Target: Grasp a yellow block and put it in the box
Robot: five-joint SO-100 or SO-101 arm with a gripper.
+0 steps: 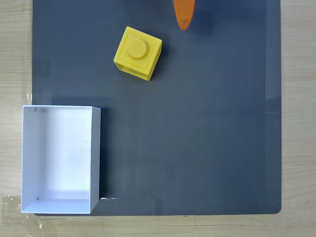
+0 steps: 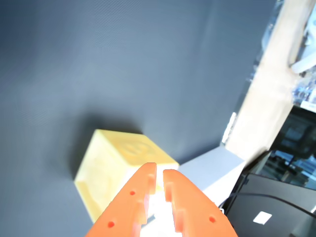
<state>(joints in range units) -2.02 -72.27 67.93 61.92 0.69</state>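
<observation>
The yellow block [image 1: 138,53] sits on the dark grey mat, stud face up, in the upper middle of the fixed view. An orange fingertip of my gripper [image 1: 183,15] pokes in from the top edge, to the right of the block and apart from it. In the wrist view the two orange fingers [image 2: 140,197] lie almost together with a thin slit between them, nothing held, and the block [image 2: 118,168] lies just beyond their tips. The white box [image 1: 59,158] stands open-topped at the lower left, with nothing inside it; its corner [image 2: 212,170] shows behind the block.
The dark mat [image 1: 207,138] covers most of the wooden table [image 1: 15,49], with a wide bare stretch to the right of the box. Dark equipment [image 2: 281,197] stands past the table edge in the wrist view.
</observation>
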